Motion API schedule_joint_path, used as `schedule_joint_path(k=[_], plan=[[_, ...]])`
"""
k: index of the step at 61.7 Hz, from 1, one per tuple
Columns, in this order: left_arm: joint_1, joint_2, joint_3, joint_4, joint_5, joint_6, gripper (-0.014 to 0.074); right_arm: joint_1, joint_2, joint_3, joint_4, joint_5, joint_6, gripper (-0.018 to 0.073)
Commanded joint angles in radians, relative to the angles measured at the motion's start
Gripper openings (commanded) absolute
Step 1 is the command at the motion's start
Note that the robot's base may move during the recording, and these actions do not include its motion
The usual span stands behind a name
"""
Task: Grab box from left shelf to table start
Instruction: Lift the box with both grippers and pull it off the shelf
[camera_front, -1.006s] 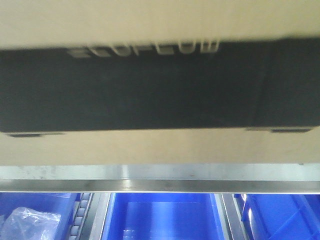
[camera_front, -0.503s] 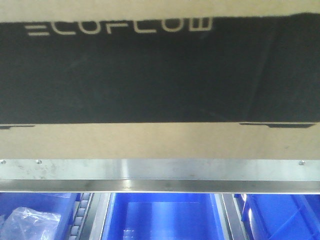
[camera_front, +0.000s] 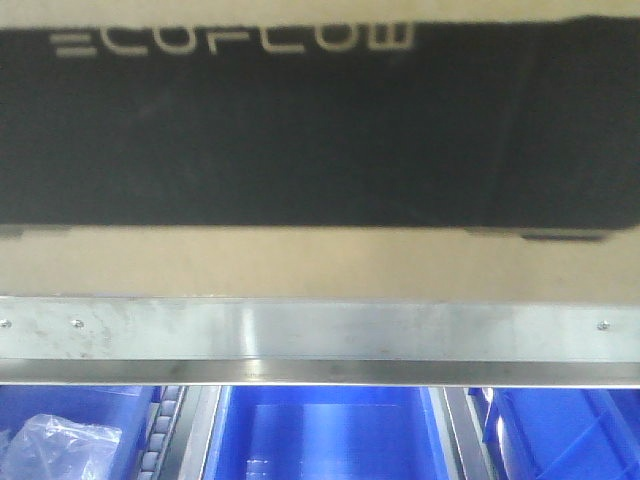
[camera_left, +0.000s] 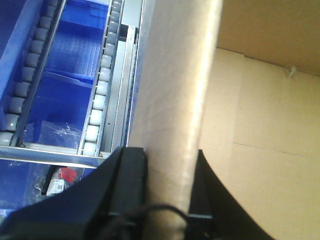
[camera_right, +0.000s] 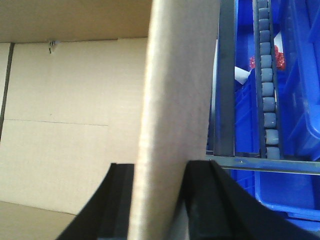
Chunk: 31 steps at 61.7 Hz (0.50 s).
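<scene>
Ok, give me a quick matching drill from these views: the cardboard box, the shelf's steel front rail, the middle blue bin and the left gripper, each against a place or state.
Things:
1. cardboard box
2. steel front rail
3. middle blue bin
4. left gripper

Places or states:
A. below the rail
B. clamped on a box wall
C. bears a black ECOFLOW panel
D. brushed metal with screws, directly under the box

Pairs: 1-C, 2-D, 3-A, 4-B.
</scene>
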Motion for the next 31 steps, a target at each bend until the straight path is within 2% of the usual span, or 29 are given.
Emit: schedule_joint_path(k=[1,31], plan=[[0.007,-0.017,-0.037,0.024,-0.213,-0.062,-0.0085,-0.010,0.005,-0.028,-0.101,-0.086,0.001,0.0026],[0.007,-0.017,-0.037,0.024,-0.213,-0.062,-0.0085,-0.010,0.005,-0.028,-0.101,-0.085,0.001,0.0026]])
